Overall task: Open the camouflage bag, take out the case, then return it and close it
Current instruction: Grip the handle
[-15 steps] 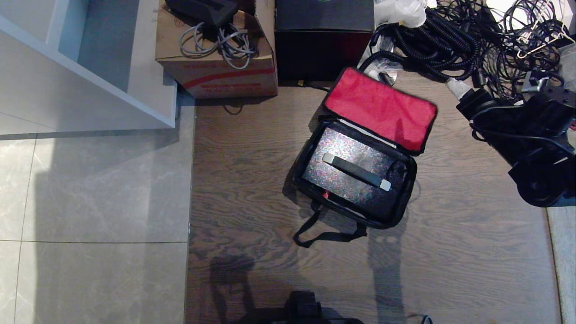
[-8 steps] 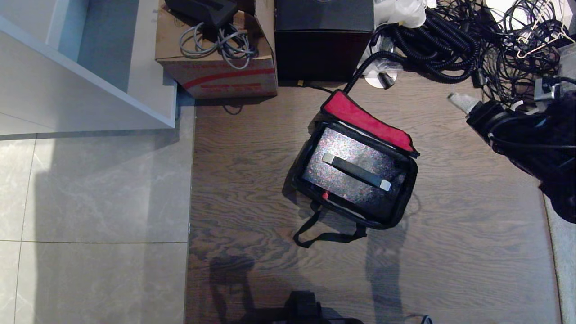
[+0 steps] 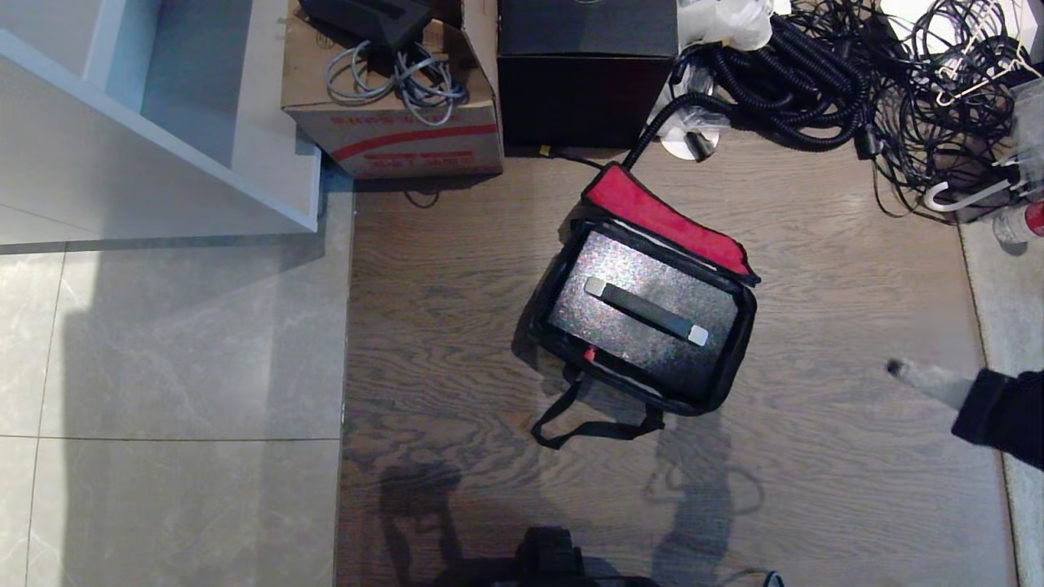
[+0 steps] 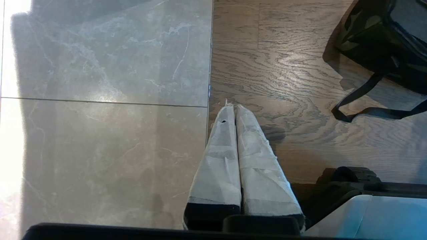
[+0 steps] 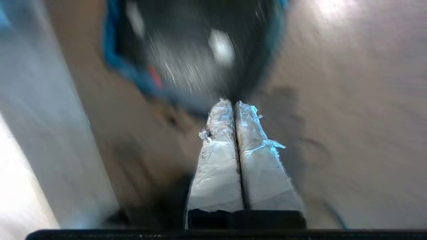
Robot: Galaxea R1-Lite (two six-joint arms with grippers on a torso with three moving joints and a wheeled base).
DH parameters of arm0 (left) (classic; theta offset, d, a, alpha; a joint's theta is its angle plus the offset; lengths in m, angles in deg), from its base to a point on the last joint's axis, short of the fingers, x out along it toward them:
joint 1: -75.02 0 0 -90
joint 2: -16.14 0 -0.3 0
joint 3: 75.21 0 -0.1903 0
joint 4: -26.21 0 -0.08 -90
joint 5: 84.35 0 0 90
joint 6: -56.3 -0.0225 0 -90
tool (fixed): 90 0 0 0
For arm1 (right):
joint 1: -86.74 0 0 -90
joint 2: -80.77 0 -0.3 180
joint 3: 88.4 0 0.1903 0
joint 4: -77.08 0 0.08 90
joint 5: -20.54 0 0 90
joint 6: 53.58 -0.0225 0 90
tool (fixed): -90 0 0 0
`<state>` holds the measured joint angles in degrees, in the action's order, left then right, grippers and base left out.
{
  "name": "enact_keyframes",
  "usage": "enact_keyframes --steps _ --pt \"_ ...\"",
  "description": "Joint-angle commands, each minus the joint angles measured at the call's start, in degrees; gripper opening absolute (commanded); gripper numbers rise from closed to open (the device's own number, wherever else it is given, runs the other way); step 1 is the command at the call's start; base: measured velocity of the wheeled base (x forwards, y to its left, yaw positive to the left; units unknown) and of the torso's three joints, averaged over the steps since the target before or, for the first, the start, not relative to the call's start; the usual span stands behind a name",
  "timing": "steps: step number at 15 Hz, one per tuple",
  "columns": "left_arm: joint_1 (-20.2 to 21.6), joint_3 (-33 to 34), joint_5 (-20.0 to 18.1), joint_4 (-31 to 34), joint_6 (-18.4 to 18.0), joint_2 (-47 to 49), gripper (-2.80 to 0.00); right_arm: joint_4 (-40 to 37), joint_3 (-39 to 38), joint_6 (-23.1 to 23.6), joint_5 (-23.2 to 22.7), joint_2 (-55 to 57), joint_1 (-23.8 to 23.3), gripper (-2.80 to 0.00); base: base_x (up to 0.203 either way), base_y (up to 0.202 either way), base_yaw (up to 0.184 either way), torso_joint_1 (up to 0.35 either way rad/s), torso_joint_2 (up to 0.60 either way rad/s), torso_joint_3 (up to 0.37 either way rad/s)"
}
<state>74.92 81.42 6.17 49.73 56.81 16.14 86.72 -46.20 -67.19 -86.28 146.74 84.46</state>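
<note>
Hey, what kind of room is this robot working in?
Probably a storeroom or lab corner, not a home. A tangle of cables lies heaped on the wood floor, beside a cardboard box with more cords, a black box, and the camouflage bag left open.

Closed left gripper [image 4: 232, 108] above floor [image 4: 106, 66]

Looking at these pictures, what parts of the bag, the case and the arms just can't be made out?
- Case: head view shows only its top and handle; the bag walls hide its sides.
- Bag in the right wrist view: motion blur smears it.
- Bag in the left wrist view: the frame edge leaves only a corner and strap.
- Right gripper: its arm is cut off by the head view's edge.
- Left gripper: absent from the head view.
</note>
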Motion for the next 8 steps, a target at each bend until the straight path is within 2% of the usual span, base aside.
enact_keyframes --steps 1,5,8 --pt "0.01 0.00 0.02 0.02 0.02 0.00 -2.80 -14.82 -3.58 6.81 1.44 -17.68 0.91 -2.80 0.000 0.000 0.000 0.000 0.00 0.000" --pt "0.01 0.00 0.02 0.02 0.02 0.00 -2.80 -29.96 -9.46 13.37 4.44 -38.79 3.20 -2.80 0.000 0.000 0.000 0.000 0.00 0.000" --pt "0.01 0.00 0.02 0.02 0.02 0.00 -2.80 -33.09 -16.66 16.00 10.65 -48.39 5.45 -2.80 0.000 0.000 0.000 0.000 0.00 0.000"
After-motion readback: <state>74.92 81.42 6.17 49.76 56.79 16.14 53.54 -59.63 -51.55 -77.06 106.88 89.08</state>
